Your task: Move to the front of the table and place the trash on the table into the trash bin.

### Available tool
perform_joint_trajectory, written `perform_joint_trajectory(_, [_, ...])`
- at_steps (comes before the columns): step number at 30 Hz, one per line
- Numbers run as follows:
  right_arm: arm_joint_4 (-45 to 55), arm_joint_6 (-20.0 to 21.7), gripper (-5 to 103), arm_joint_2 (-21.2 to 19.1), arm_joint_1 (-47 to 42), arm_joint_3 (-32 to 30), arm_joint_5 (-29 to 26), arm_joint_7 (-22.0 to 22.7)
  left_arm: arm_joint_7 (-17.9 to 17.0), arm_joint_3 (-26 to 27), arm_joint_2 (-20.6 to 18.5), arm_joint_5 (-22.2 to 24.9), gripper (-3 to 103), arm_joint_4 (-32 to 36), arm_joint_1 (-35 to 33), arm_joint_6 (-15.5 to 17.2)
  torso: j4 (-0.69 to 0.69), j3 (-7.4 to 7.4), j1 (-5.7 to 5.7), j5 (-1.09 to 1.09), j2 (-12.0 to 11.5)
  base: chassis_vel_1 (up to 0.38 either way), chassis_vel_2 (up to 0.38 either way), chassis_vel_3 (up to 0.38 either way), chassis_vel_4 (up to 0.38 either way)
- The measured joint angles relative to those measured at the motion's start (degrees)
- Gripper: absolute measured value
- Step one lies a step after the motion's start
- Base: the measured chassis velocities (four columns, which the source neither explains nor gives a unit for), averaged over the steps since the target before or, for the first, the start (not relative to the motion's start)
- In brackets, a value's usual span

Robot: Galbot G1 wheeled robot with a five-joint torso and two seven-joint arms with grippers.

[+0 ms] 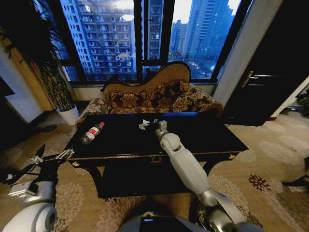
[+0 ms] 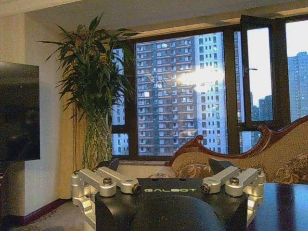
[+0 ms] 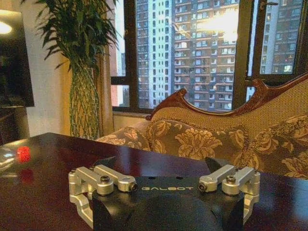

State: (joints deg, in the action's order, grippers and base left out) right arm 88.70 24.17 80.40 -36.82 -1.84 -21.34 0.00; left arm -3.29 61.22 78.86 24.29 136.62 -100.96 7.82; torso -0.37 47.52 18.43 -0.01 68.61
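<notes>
Head view. Black tabletop (image 1: pixel 203 133) dead ahead, patterned sofa (image 1: pixel 154 99) behind it, window beyond. Right arm stretched out over the tabletop, right pincer (image 1: pixel 160 126) low over the middle of the surface near the far edge; finger spread cannot be told from this angle. White crumpled scraps (image 1: pixel 144 124) just beside that pincer, on its left-arm side, touching or apart not clear. Clear bottle (image 1: pixel 92 133) with red label and cap lying on its side, well apart from the right pincer, toward the left arm's end of the tabletop. Left pincer (image 1: pixel 52 158) held off the tabletop's left front corner, over the carpet, fingers spread and empty.

Left wrist view. Left pincer (image 2: pixel 163 168) spread wide, nothing between the fingers. Ahead of it: sofa back, tall potted plant (image 2: pixel 96 96), a corner of dark tabletop (glossy, reflecting).

Right wrist view. Right pincer (image 3: pixel 161 166) spread wide over the tabletop, holding nothing. Red cap of the bottle (image 3: pixel 22 153) far off to one side (blurred). Sofa cushions straight ahead of the fingers.
</notes>
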Motion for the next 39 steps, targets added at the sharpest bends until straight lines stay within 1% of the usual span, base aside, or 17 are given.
perform_joint_trajectory(9, [-5.9, -0.5, 100, 1.7, 1.6, 0.4, 1.4, 0.0, 0.0, 0.5, 0.1, 0.3, 100, 0.1, -0.1, -0.2, 0.0, 0.0, 0.0, 0.01, 0.0, 0.0, 0.0, 0.0, 0.0])
perform_joint_trajectory(20, [-7.0, -1.2, 100, 1.5, 0.4, -0.2, 2.7, 0.0, -0.1, 0.5, 0.2, 0.3, 100, 0.3, -0.3, -0.3, -0.01, -0.01, -0.01, 0.01, 0.0, 0.0, 0.0, 0.0, 0.0])
perform_joint_trajectory(22, [-7.0, -1.7, 97, 1.2, 0.0, -0.2, 3.0, 0.0, -0.2, 0.5, 0.2, 0.4, 100, 0.3, -0.2, -0.3, -0.01, 0.0, 0.0, 0.0, 0.0, 0.0, 0.0, 0.0, 0.0])
perform_joint_trajectory(23, [-7.0, -1.9, 87, 1.1, -0.1, -0.3, 3.1, 0.0, -0.2, 0.5, 0.1, 0.4, 100, 0.3, -0.2, -0.3, -0.01, 0.0, 0.0, 0.0, 0.0, 0.0, 0.0, 0.0, 0.0])
perform_joint_trajectory(24, [-7.0, -1.9, 87, 1.1, -0.1, -0.3, 3.1, 0.0, -0.2, 0.5, 0.1, 0.4, 100, 0.3, -0.2, -0.3, -0.01, 0.0, 0.0, 0.0, 0.0, 0.0, 0.0, 0.0, 0.0])
perform_joint_trajectory(26, [-7.0, -2.1, 77, 1.0, -0.5, -0.5, 3.3, 0.0, -0.4, 0.6, 0.1, 0.5, 100, 0.3, -0.2, -0.3, 0.0, -0.01, 0.0, 0.0, 0.0, 0.0, 0.0, 0.0, 0.0])
perform_joint_trajectory(27, [-7.0, -2.1, 77, 1.0, -0.5, -0.5, 3.3, 0.0, -0.4, 0.6, 0.1, 0.5, 100, 0.3, -0.2, -0.3, 0.0, -0.01, 0.0, 0.0, 0.0, 0.0, 0.0, 0.0, 0.0])
perform_joint_trajectory(28, [-7.0, -2.2, 71, 1.0, -0.7, -0.6, 3.6, 0.0, -0.4, 0.6, 0.1, 0.6, 100, 0.4, -0.2, -0.3, -0.01, -0.01, 0.0, 0.01, 0.0, 0.0, 0.0, 0.0, 0.0])
perform_joint_trajectory(29, [-7.0, -2.3, 71, 0.9, -0.8, -0.6, 3.8, 0.0, -0.4, 0.6, 0.1, 0.6, 100, 0.4, -0.2, -0.4, -0.01, 0.0, 0.0, 0.01, 0.0, 0.0, 0.0, 0.0, 0.0])
perform_joint_trajectory(30, [-7.0, -2.6, 60, 0.9, -1.0, -0.7, 4.1, 0.0, -0.4, 0.6, 0.1, 0.7, 100, 0.4, -0.3, -0.4, -0.01, -0.01, -0.01, 0.01, 0.0, 0.0, 0.0, 0.0, 0.0])
perform_joint_trajectory(31, [-7.0, -2.6, 60, 0.9, -1.0, -0.7, 4.1, 0.0, -0.4, 0.6, 0.1, 0.7, 100, 0.4, -0.3, -0.4, -0.01, -0.01, -0.01, 0.01, 0.0, 0.0, 0.0, 0.0, 0.0])
perform_joint_trajectory(32, [-7.0, -2.7, 55, 0.8, -1.1, -0.7, 4.3, 0.0, -0.4, 0.7, 0.1, 0.7, 100, 0.4, -0.3, -0.4, -0.01, -0.01, 0.0, 0.0, 0.0, 0.0, 0.0, 0.0, 0.0])
perform_joint_trajectory(33, [-7.0, -2.7, 55, 0.8, -1.1, -0.7, 4.3, 0.0, -0.4, 0.7, 0.1, 0.7, 100, 0.4, -0.3, -0.4, -0.01, -0.01, 0.0, 0.0, 0.0, 0.0, 0.0, 0.0, 0.0])
perform_joint_trajectory(36, [-6.7, -3.0, 38, 0.6, -1.6, -0.9, 4.7, 0.0, -0.4, 0.7, 0.1, 0.9, 100, 0.4, -0.4, -0.5, 0.0, -0.01, -0.01, 0.01, 0.0, 0.0, 0.0, 0.0, 0.0])
perform_joint_trajectory(37, [-6.7, -3.0, 38, 0.6, -1.6, -0.9, 4.7, 0.0, -0.4, 0.7, 0.1, 0.9, 100, 0.4, -0.4, -0.5, 0.0, -0.01, -0.01, 0.01, 0.0, 0.0, 0.0, 0.0, 0.0])
perform_joint_trajectory(38, [-6.5, -3.0, 33, 0.5, -1.8, -0.9, 4.7, 0.0, -0.4, 0.7, 0.0, 1.0, 100, 0.4, -0.4, -0.5, -0.01, 0.0, 0.0, 0.01, 0.0, 0.0, 0.0, 0.0, 0.0])
perform_joint_trajectory(39, [-6.4, -3.1, 33, 0.5, -1.9, -1.0, 4.8, 0.0, -0.4, 0.7, 0.0, 1.0, 100, 0.4, -0.4, -0.5, 0.0, 0.0, -0.01, 0.0, 0.0, 0.0, 0.0, 0.0, 0.0])
